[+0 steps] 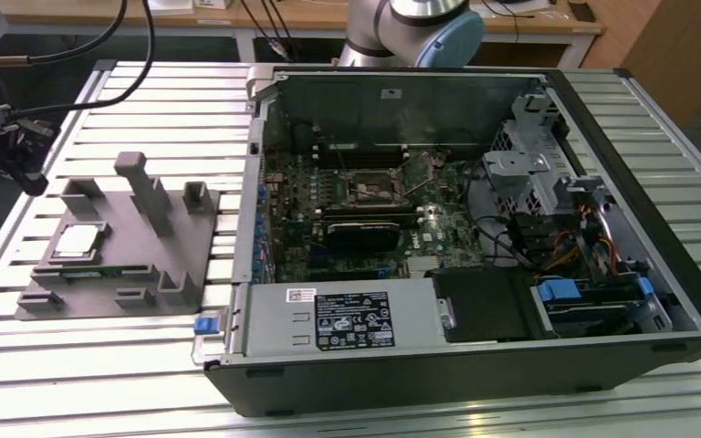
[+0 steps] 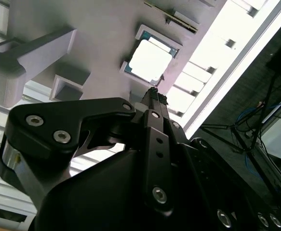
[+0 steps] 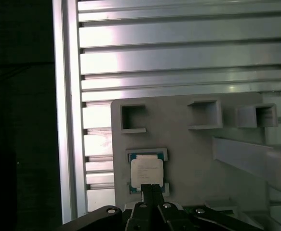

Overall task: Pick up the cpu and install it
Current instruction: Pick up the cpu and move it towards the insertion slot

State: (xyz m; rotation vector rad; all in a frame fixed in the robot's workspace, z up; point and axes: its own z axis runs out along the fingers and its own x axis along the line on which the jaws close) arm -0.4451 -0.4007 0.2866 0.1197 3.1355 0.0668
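The cpu (image 1: 79, 242) is a pale silver square lying flat in a recess of the grey fixture (image 1: 143, 265), at the exterior view's left. Both wrist views look down on it: the cpu (image 2: 150, 60) sits beyond my fingertips, and in the first wrist view the cpu (image 3: 146, 172) lies just past them. My gripper (image 3: 152, 188) hangs above the fixture's edge near the chip, fingers pressed together and holding nothing. The same gripper (image 2: 154, 94) tapers to one thin black tip. The black-framed socket (image 1: 363, 187) is on the motherboard inside the open case.
The open computer case (image 1: 473, 228) covers the exterior view's right, with a power supply (image 1: 339, 315) at its front. Upright grey blocks (image 1: 143, 187) rise from the fixture beside the chip. The slatted aluminium table (image 1: 107, 365) ends close to the fixture's left side.
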